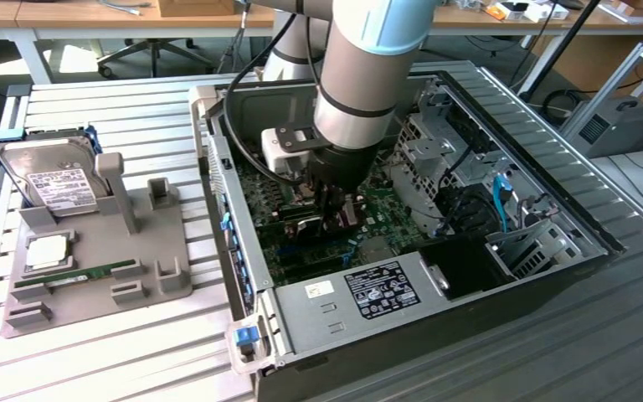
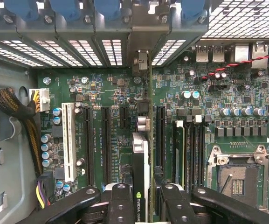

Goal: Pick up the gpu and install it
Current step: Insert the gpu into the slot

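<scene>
A table (image 1: 131, 352) of ribbed metal slats carries it all. Toward the exterior view's left a grey moulded holder (image 1: 98, 260) rests on the slats (a silver hard drive (image 1: 59, 180) stands propped in it, a green RAM stick (image 1: 76, 275) lies in a lower slot). Beside it, toward the right, an open computer case (image 1: 411, 218) lies flat on its side.

1 open PC case (image 1: 299, 322), 1 hard drive (image 1: 59, 186), 1 RAM stick (image 1: 76, 275), 1 grey holder tray (image 1: 171, 280), 1 gpu (image 2: 141, 158), 1 gripper (image 2: 141, 205)
</scene>
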You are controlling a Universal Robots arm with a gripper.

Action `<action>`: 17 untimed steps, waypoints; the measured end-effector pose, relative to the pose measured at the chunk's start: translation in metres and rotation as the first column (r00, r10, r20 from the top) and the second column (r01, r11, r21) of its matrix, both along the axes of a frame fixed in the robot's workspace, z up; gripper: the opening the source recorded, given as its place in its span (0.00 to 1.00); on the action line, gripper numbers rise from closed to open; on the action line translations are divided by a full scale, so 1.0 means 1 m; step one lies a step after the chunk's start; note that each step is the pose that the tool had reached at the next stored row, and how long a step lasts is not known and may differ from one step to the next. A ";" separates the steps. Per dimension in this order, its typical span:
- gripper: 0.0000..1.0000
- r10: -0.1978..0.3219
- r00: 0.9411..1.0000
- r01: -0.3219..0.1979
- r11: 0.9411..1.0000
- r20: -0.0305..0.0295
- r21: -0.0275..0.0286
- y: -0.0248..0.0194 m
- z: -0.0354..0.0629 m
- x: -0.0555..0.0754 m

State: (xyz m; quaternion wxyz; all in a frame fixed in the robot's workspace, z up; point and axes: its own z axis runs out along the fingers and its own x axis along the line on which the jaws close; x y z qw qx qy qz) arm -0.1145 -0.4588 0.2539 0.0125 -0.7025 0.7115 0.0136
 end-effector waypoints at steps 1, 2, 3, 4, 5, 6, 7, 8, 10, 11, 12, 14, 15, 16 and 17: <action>0.27 0.000 1.000 0.000 1.000 0.000 0.000 0.0000 0.0000 0.000; 0.27 0.000 1.000 0.000 1.000 0.000 0.000 0.0000 0.0000 0.000; 0.27 0.000 1.000 0.000 1.000 0.000 0.000 0.0000 0.0000 0.000; 0.27 0.000 1.000 0.000 1.000 0.000 0.000 0.0000 0.0000 0.000; 0.27 0.000 1.000 0.000 1.000 0.000 0.000 0.0000 0.0000 0.000; 0.27 0.000 1.000 0.000 1.000 0.000 0.000 0.0000 0.0000 0.000; 0.27 0.000 1.000 0.000 1.000 0.000 0.000 0.0000 0.0000 0.000; 0.27 0.000 1.000 0.000 1.000 0.000 0.000 0.0000 0.0000 0.000; 0.27 0.000 1.000 0.000 1.000 0.000 0.000 0.0000 -0.0001 0.000; 0.27 0.000 1.000 0.000 1.000 0.001 0.000 -0.0001 -0.0002 0.000; 0.27 0.000 1.000 0.000 1.000 0.001 0.000 -0.0002 -0.0003 0.000; 0.27 0.000 1.000 0.000 1.000 0.001 0.000 -0.0002 -0.0003 0.000; 0.27 0.000 1.000 0.000 1.000 0.001 0.000 -0.0002 -0.0003 0.000; 0.27 0.000 1.000 0.000 1.000 0.001 0.000 -0.0002 -0.0004 0.000; 0.27 0.000 1.000 0.000 1.000 0.001 0.000 -0.0002 -0.0005 0.000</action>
